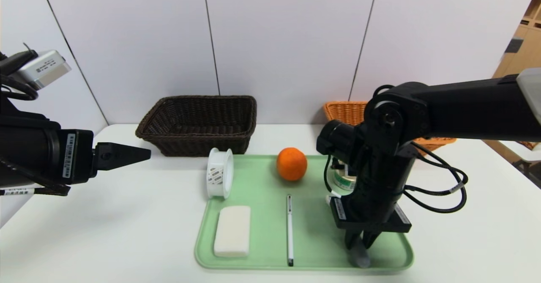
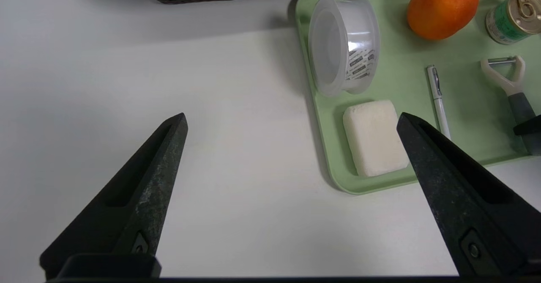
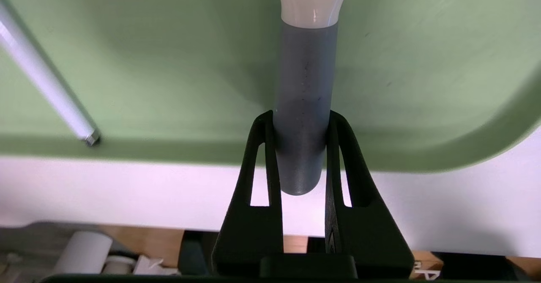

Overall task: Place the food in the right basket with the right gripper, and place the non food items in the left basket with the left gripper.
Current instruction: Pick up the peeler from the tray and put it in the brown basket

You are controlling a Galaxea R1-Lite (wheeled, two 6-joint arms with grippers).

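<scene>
My right gripper [image 1: 359, 247] is down at the near right corner of the green tray [image 1: 262, 185], shut on the grey handle of a peeler [image 3: 304, 97]; its fingers [image 3: 270, 147] press both sides of the handle. The peeler's white head [image 2: 509, 80] shows in the left wrist view. On the tray lie an orange [image 1: 291, 163], a can [image 1: 344, 180], a white pen [image 1: 289, 228], a white block [image 1: 232, 231] and a white plastic spool [image 1: 220, 173] on its edge. My left gripper [image 1: 143, 154] is open and empty, above the table left of the tray.
A dark brown basket [image 1: 198, 122] stands behind the tray at the back left. An orange wicker basket [image 1: 346, 109] stands at the back right, partly hidden by my right arm. The tray's near rim lies close to the table's front edge.
</scene>
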